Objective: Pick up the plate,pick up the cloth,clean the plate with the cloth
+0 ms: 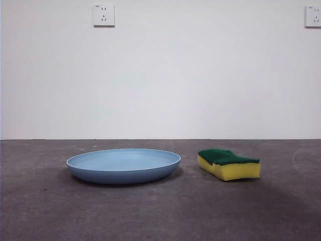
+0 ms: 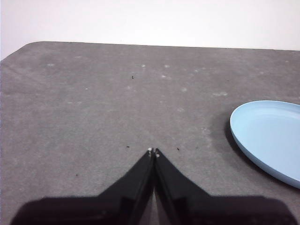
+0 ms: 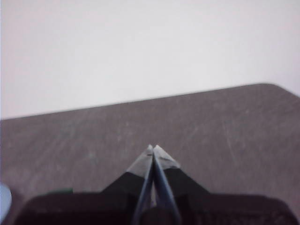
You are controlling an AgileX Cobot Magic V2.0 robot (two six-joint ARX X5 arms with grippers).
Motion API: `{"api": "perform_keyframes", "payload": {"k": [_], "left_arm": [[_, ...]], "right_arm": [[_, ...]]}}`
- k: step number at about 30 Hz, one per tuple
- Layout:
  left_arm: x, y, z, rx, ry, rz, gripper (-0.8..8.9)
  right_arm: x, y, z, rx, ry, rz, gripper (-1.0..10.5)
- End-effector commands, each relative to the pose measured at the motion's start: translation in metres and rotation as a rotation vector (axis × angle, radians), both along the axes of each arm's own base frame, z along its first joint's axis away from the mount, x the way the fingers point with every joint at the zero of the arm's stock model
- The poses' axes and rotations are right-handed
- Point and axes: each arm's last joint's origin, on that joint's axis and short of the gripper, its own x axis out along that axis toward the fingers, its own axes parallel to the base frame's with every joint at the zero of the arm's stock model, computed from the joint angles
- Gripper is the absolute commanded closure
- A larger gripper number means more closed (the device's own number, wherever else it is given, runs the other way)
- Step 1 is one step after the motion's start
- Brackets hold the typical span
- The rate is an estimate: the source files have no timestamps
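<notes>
Sitting flat on the grey table (image 1: 150, 211), the plate (image 1: 123, 165) has the cloth (image 1: 228, 164) just beside it; no writing readable anywhere. Left gripper (image 2: 153, 151) and right gripper (image 3: 153, 147) hang pinched closed, empty.

Bare lab-like test room: plain white wall (image 1: 200, 75), wall sockets (image 1: 104, 15), grey tabletop (image 1: 150, 211).

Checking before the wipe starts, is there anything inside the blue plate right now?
The plate looks bare inside; its near rim hides part of the floor. The sponge lies beside it, apart.
</notes>
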Motion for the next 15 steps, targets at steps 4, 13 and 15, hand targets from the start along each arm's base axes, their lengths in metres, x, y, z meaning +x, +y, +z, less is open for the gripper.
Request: {"api": "perform_keyframes", "payload": {"k": [4, 13, 15], "left_arm": [[0.0, 0.0, -0.004, -0.005, 0.009, -0.001, 8.14], [0.0, 0.0, -0.004, -0.005, 0.009, -0.001, 8.14], [0.0, 0.0, -0.004, -0.005, 0.009, -0.001, 8.14]], "right_arm": [[0.003, 0.005, -0.039, -0.013, 0.05, 0.148, 9.5], [0.005, 0.007, -0.063, -0.023, 0.131, 0.232, 9.5], [0.004, 0.007, -0.064, -0.016, 0.148, 0.233, 9.5]]}}
